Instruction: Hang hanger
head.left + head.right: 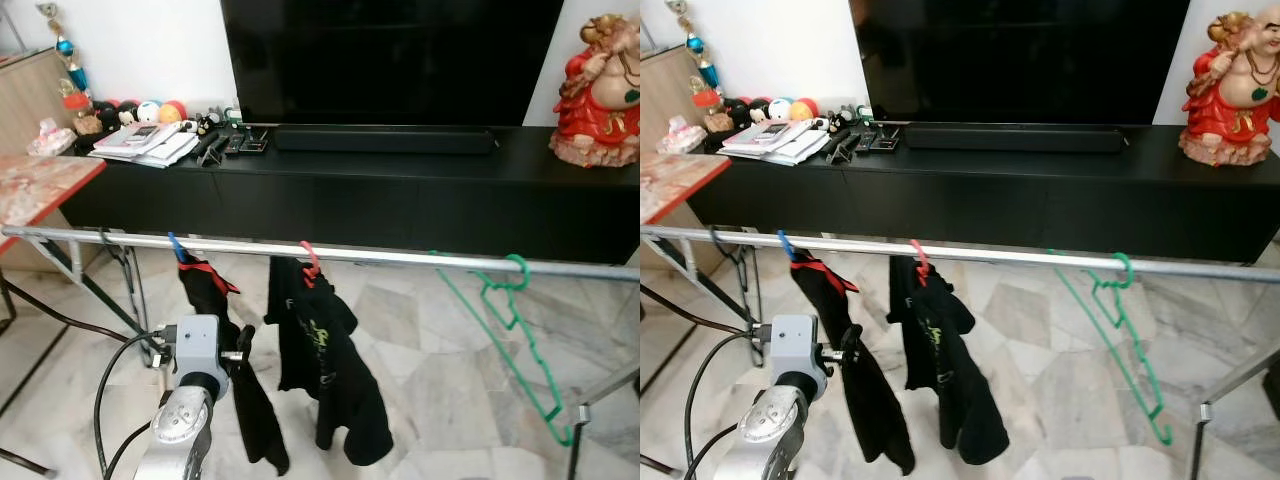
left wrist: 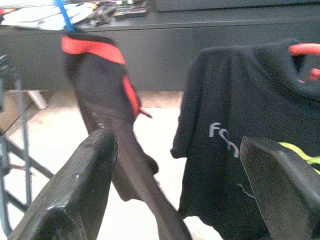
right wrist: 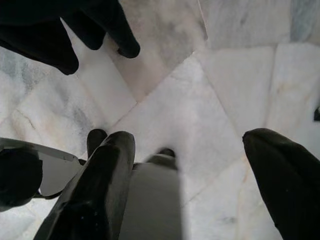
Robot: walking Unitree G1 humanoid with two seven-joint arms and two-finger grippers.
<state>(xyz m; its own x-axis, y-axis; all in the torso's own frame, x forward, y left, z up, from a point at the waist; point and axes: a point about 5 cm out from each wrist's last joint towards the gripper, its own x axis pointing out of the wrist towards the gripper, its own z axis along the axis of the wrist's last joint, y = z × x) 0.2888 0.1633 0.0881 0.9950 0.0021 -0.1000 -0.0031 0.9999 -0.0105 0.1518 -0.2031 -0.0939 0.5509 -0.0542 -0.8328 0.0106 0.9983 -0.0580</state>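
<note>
We see four hangers on the steel rail: two carry black shirts, one bare green wire hanger, one bare dark one. Left gripper spread, empty; right gripper spread too.

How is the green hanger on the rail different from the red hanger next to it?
The green hanger is bare, while the red hanger carries a black T-shirt. The green hanger hangs tilted, its frame slanting down along the rail toward the robot's right; of the red hanger, the hook and a bit at the collar are seen. The green hanger hangs further to the robot's right. Both hook over the same metal rail.
</note>
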